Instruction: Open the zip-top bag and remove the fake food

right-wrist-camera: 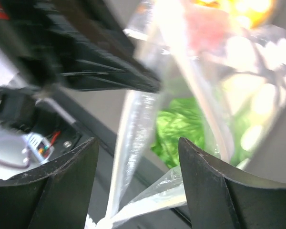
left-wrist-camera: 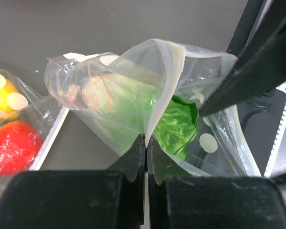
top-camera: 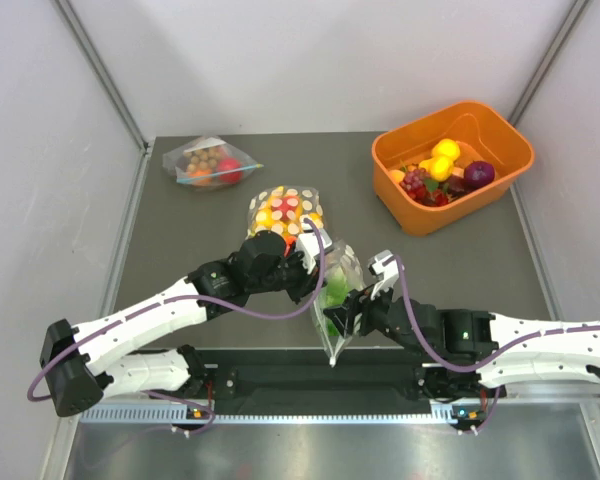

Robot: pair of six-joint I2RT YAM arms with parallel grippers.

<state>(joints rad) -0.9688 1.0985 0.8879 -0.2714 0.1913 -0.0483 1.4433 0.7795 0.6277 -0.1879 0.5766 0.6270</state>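
zip-top bag (top-camera: 336,285) is held up between the two hands, over the near edge of the surface (top-camera: 180,245). Green lettuce (left-wrist-camera: 178,126) sits inside; no purple piece visible from here.

left hand (left-wrist-camera: 146,143): clamped tight on a fold of the bag's film. right hand (right-wrist-camera: 137,143): jaws apart, with the bag's lower edge running through the gap, nothing pinched (its wrist view is blurred, so contact is hard to call).

Handling, my read: the film is thin, limp and slick, so it will crumple and slide rather than hold shape. Best hold is the stiffer edge by the mouth, not the loose wall. The lettuce looks light, ruffled, hollow plastic; it should give under a pinch, so grab a ruffle. The mouth looks parted already.

Around it: second dotted bag (top-camera: 285,212) with yellow and red pieces is just behind the left hand. A plain bag (top-camera: 205,162) lies far left, and an orange bin (top-camera: 400,190) of fruit far right, both well apart. The surface is dark grey and matte, with pale walls (top-camera: 40,150) on three sides.
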